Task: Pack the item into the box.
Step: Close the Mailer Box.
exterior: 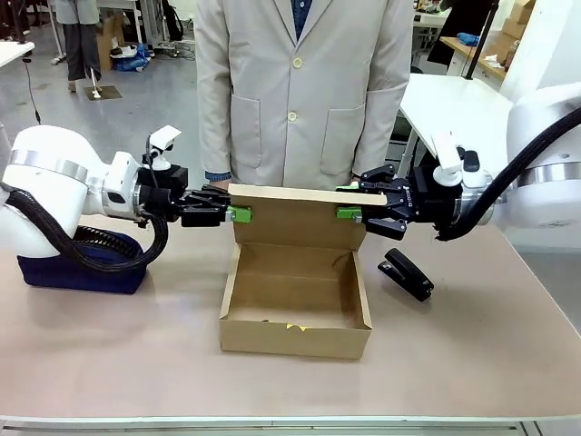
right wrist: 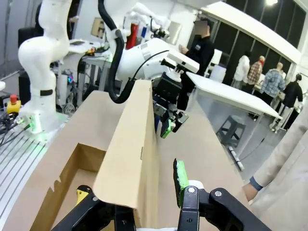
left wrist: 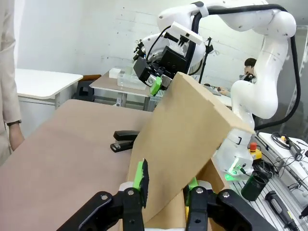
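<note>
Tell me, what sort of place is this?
Probably a robotics lab or test workshop. A left gripper and right gripper meet at a box on a table. An emergency-stop button and hand tools sit alongside, and plain worktables stand behind.

A robotics lab, with one bench shared by machine and person.

The white left arm [exterior: 54, 182] and right arm [exterior: 545, 136] are mounted at a plain brown table [exterior: 136, 363], and a person in a pale lab coat [exterior: 304, 91] stands across it. Beside the bench sit a red emergency-stop button [left wrist: 252, 146] and loose hand tools [left wrist: 281, 209] (cables too). Behind lie a bare grey floor [exterior: 41, 95], white worktables [exterior: 458, 104] and stacked cartons [exterior: 520, 14].
</note>
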Robot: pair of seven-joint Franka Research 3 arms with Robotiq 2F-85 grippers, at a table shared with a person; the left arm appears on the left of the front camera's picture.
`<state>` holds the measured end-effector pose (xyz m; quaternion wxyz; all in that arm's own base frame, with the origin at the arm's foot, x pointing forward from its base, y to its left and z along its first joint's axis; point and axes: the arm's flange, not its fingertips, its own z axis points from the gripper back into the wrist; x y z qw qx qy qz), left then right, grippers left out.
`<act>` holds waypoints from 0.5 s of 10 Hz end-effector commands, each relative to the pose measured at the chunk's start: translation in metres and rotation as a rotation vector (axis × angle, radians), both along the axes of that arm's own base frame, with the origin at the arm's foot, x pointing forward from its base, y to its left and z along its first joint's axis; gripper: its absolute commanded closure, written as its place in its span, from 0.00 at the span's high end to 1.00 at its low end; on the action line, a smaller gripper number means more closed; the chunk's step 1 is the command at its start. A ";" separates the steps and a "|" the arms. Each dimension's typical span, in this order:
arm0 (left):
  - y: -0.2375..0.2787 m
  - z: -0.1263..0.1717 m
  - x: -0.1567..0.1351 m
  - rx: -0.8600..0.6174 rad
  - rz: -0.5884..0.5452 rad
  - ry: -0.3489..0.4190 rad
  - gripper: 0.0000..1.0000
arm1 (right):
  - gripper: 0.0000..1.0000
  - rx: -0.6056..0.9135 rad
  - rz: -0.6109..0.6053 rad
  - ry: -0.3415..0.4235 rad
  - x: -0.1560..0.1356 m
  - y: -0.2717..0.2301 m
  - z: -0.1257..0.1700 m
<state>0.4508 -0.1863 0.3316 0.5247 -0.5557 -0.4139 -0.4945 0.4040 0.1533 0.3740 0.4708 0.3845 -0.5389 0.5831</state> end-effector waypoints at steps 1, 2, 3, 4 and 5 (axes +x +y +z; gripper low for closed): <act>-0.014 0.007 -0.003 -0.011 0.017 -0.054 0.40 | 0.41 -0.009 0.036 -0.028 -0.009 -0.002 -0.080; -0.017 0.009 -0.004 -0.016 0.006 -0.055 0.98 | 0.92 -0.021 0.048 -0.016 -0.009 -0.004 -0.080; -0.013 0.009 -0.006 -0.016 0.004 -0.062 0.98 | 0.92 -0.023 0.049 -0.015 -0.010 -0.006 -0.078; -0.009 0.010 -0.008 -0.012 0.002 -0.070 1.00 | 1.00 -0.029 0.053 -0.011 -0.012 -0.009 -0.076; -0.006 0.011 -0.011 0.002 0.002 -0.084 1.00 | 0.97 -0.024 0.055 -0.013 -0.013 -0.014 -0.072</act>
